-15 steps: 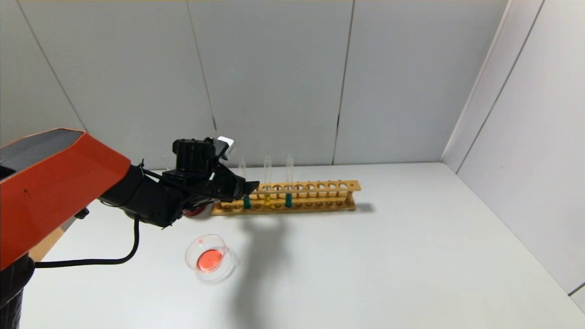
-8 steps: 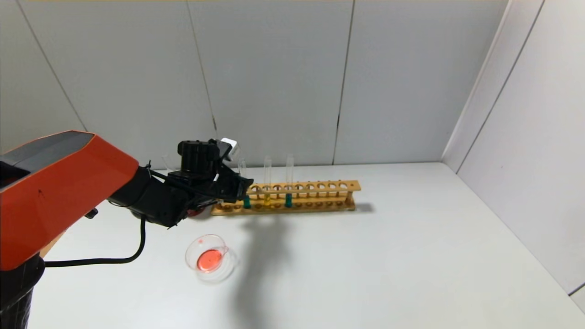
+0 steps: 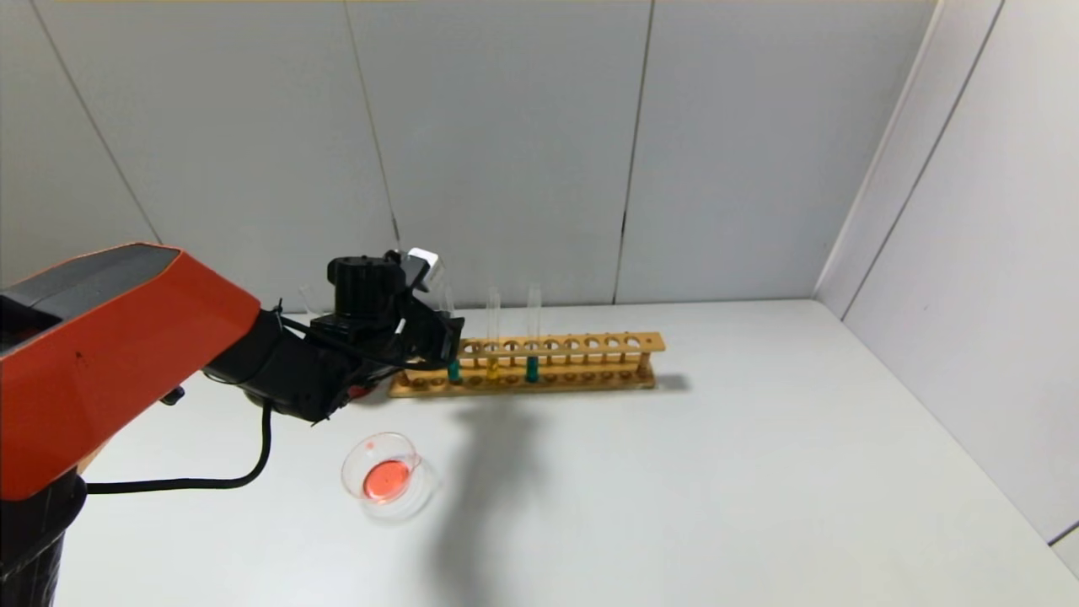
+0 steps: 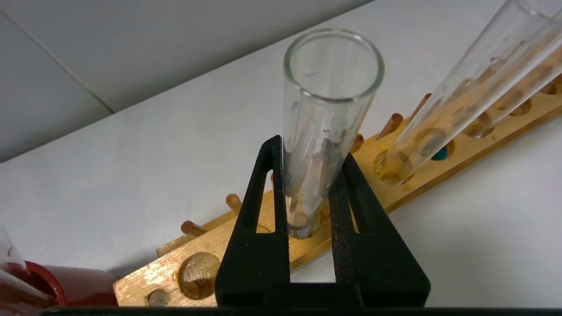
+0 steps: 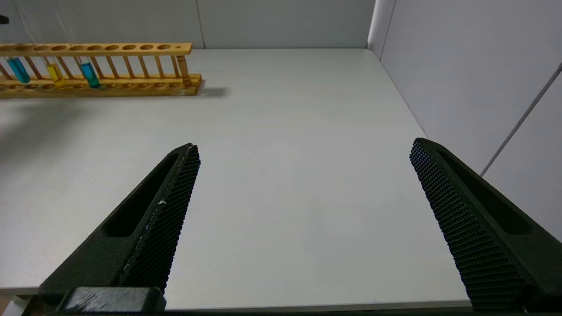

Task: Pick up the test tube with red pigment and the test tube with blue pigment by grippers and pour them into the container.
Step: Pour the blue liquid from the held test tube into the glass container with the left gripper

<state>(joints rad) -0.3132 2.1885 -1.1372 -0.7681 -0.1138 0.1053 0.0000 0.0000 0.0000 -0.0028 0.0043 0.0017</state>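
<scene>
My left gripper (image 3: 451, 333) is at the left end of the wooden rack (image 3: 590, 344). In the left wrist view its gripper (image 4: 309, 149) has both fingers pressed on the sides of the test tube with blue pigment (image 4: 327, 109), which stands upright in its rack hole. The blue liquid shows in the right wrist view (image 5: 17, 69). The container (image 3: 386, 476) sits on the table in front of the rack and holds red liquid. No tube with red liquid shows. My right gripper (image 5: 305, 145) is open and empty above the table's near edge.
A yellow tube (image 3: 492, 367) and a darker teal tube (image 3: 532, 368) stand in the rack to the right of the gripped one. A dark red cup (image 4: 66, 281) with a clear tube leaning in it stands at the rack's left end. Walls close the back and right.
My left gripper has drawn slightly left and up at the rack's leftmost tube, and its fingers have come in around that tube. The container and rack have not moved.
</scene>
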